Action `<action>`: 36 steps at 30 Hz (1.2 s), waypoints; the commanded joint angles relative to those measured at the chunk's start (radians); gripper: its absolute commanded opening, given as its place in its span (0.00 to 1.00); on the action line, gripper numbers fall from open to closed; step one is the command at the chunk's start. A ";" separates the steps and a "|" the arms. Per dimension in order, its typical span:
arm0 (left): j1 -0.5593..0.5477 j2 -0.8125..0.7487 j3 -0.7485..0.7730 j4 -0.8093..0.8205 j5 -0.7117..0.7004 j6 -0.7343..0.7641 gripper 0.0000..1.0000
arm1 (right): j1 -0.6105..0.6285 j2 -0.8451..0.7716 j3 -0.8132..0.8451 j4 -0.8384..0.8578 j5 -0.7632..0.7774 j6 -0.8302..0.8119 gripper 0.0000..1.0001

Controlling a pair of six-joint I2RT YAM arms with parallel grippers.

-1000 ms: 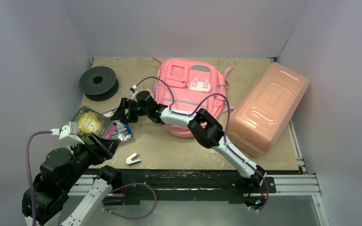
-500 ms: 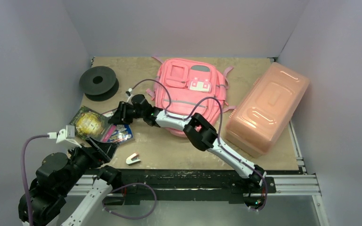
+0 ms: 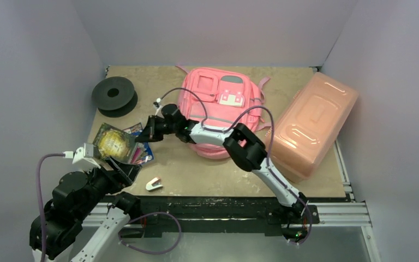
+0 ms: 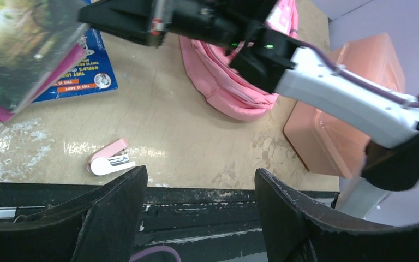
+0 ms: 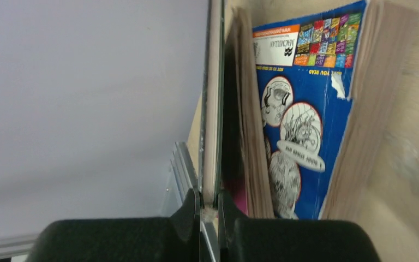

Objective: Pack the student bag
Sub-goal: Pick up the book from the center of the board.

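Pink student bag (image 3: 221, 109) lies flat in the upper middle of the top view, front pockets up, its long axis running from the top of the frame toward the bottom. Whether its main opening is unzipped cannot be told. The right gripper (image 3: 148, 132) sits just left of the bag's lower left corner. Its jaws are pressed almost together on the edge of a thin gold-and-green book (image 3: 113, 143), which tilts up off the blue book (image 4: 82, 76) beneath. The bag therefore lies to the right of the jaws, back along the right arm's own forearm, so that arm is much nearer. The left gripper (image 4: 199, 177) hangs at lower left, jaws spread and holding nothing, above the near table edge.
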 commanded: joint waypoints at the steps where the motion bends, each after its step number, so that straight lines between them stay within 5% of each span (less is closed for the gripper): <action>1: 0.005 0.021 -0.051 0.069 0.013 -0.054 0.71 | -0.092 -0.363 -0.273 0.188 -0.089 -0.057 0.00; 9: 0.005 0.051 -0.254 0.310 0.095 -0.178 0.72 | -0.262 -0.729 -0.849 0.582 -0.158 0.194 0.00; 16: 0.005 0.085 -0.381 0.570 0.193 -0.263 0.72 | -0.357 -0.806 -1.003 0.755 -0.280 0.309 0.00; 21: 0.005 0.227 -0.059 0.393 0.113 0.129 0.72 | -0.414 -0.869 -0.986 0.560 -0.507 0.109 0.00; 24: 0.005 0.393 0.216 0.128 -0.076 0.353 0.72 | -0.432 -0.973 -0.923 0.142 -0.530 -0.217 0.00; 27: 0.005 0.464 0.284 0.053 -0.214 0.451 0.73 | -0.444 -1.047 -0.837 -0.198 -0.552 -0.524 0.00; 36: 0.006 0.442 0.172 0.254 0.075 0.422 0.79 | -0.521 -1.232 -0.911 -0.130 -0.709 -0.426 0.00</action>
